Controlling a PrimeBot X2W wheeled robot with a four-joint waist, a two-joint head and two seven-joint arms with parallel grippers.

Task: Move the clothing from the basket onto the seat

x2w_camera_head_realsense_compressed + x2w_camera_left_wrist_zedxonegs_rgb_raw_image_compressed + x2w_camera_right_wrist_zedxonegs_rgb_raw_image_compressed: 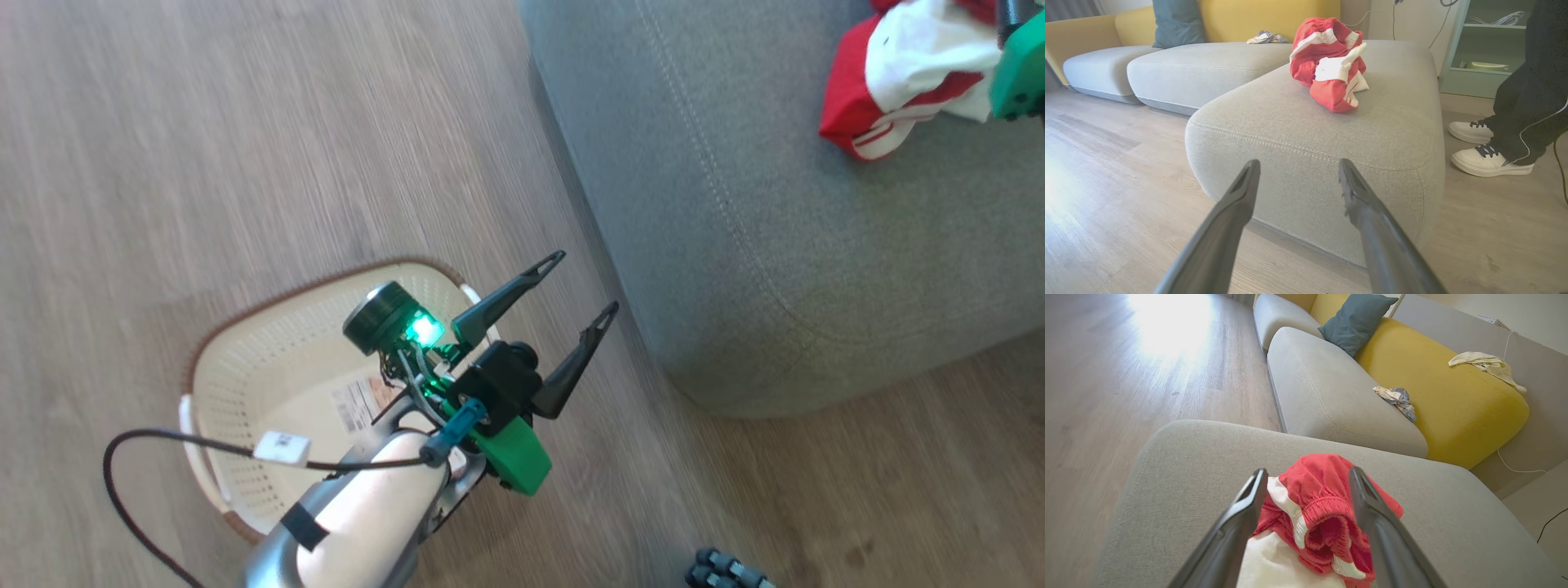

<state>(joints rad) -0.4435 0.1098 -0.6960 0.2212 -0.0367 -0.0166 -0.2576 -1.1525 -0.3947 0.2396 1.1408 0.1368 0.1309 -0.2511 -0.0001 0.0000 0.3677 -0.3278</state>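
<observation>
Your left pincer (586,287) is spread wide and holds nothing. It hangs over the wooden floor (245,122), between the basket (253,384) and the near corner of the seat (775,204), fingers pointing toward that corner.

Your right pincer (1308,472) is also wide open above the seat. Its two dark fingers straddle the clothing (1314,498), which bunches up between them. You can't tell from the right wrist view whether the fingers touch the fabric. The red and white bundle lies on top of the seat, well back from the rounded corner.

The part of the basket's floor that you can see past the left arm is bare. A barcode sticker (359,404) sits on it, and its print is too blurred to read.

A person's white shoes (1490,161) and dark trouser leg stand on the floor just beside the seat's far side. Further along the sofa, a teal cushion (1357,320) leans on the yellow backrest (1445,388), with a small crumpled cloth (1396,398) at its foot.
</observation>
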